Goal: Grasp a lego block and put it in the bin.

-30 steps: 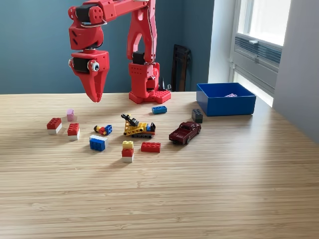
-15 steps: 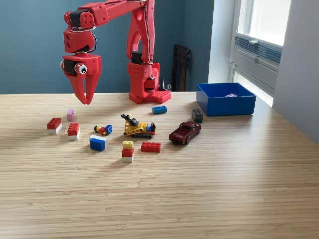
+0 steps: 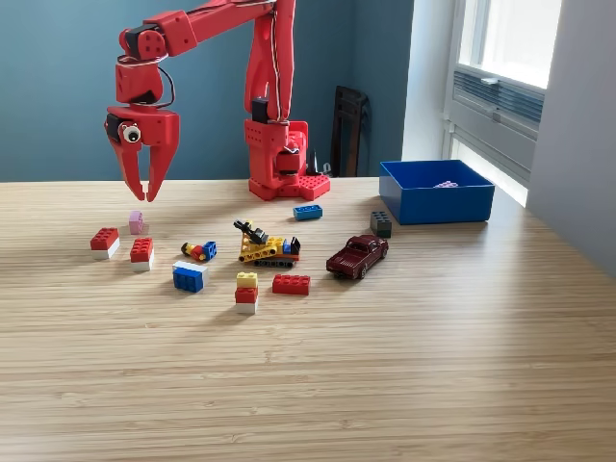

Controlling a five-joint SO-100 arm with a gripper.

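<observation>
While my fingers (image 3: 141,192) hang parted and empty above the small pink block (image 3: 136,222) at the exterior view's left, I log no grasp made, blocks strewn on the tabletop (image 3: 385,366), the bin (image 3: 435,203) well apart at right.

Teal wall (image 3: 58,87); bright window (image 3: 505,43); wooden table (image 3: 385,366)

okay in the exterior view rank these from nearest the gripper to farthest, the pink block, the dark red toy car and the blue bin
From the gripper:
1. Pink block, just below the fingertips, at the view's left.
2. Dark red toy car, mid-table, to the view's right.
3. Blue bin, far right by the window.
</observation>
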